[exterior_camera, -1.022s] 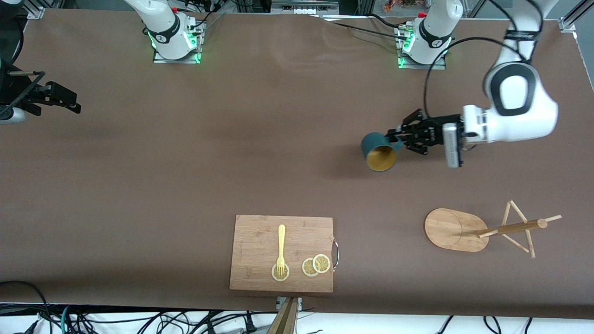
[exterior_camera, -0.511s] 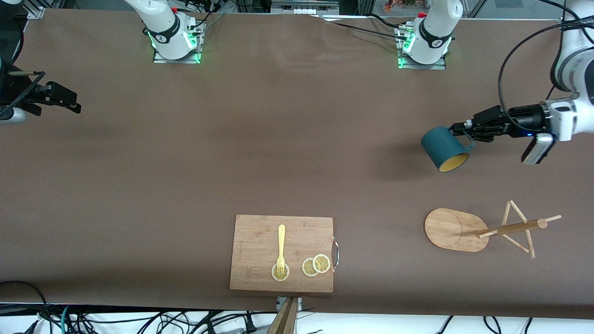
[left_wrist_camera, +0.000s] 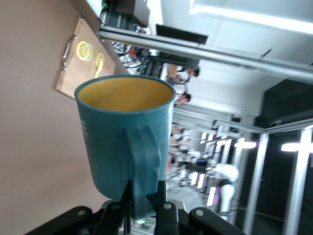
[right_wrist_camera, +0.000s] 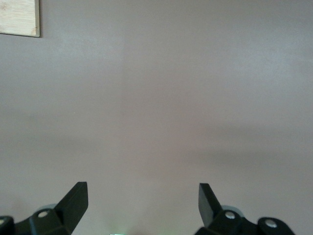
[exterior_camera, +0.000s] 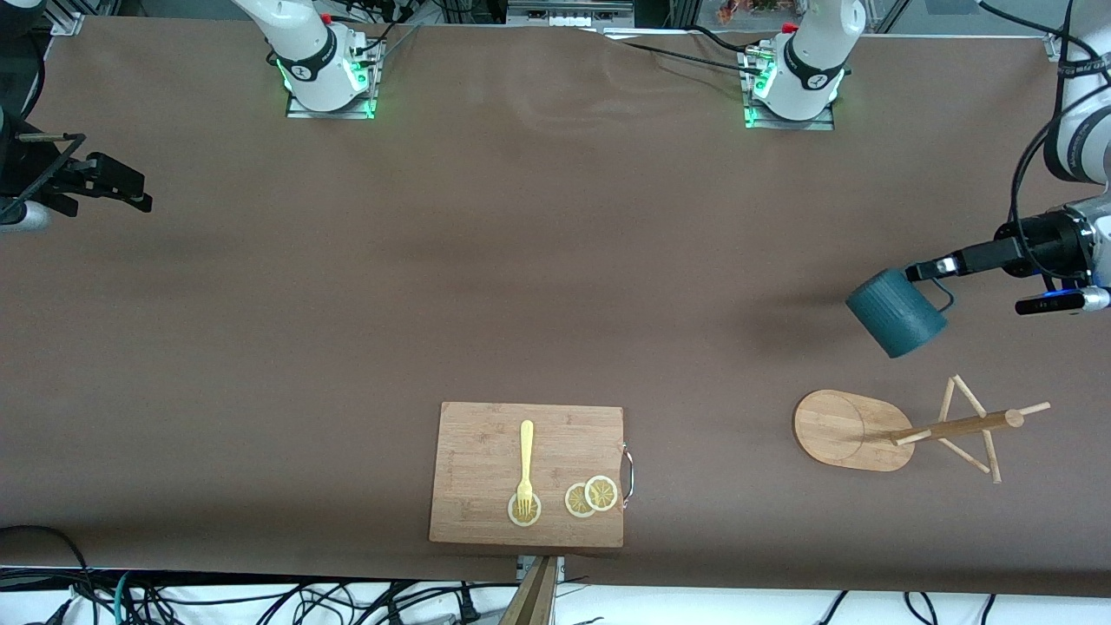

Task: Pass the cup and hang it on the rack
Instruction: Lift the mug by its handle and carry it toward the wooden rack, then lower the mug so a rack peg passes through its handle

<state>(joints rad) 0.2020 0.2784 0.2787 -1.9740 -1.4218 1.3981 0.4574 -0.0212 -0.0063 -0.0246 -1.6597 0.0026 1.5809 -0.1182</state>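
My left gripper is shut on the loop handle of the dark teal ribbed cup and holds it in the air, tilted, above the table near the left arm's end. In the left wrist view the cup shows its mustard-yellow inside, with my fingers clamped on the handle. The bamboo rack stands nearer the front camera than the spot under the cup, with its oval base, post and thin pegs. My right gripper waits open and empty at the right arm's end; its wrist view shows bare table and a corner of a wooden board.
A wooden cutting board with a yellow fork and lemon slices lies near the table's front edge at the middle. The board also shows in the left wrist view. Both arm bases stand along the table's back edge.
My left gripper has carried the cup toward the left arm's end of the table, over the area by the rack, turning it so its mouth faces away from the front camera. The right arm has not moved.
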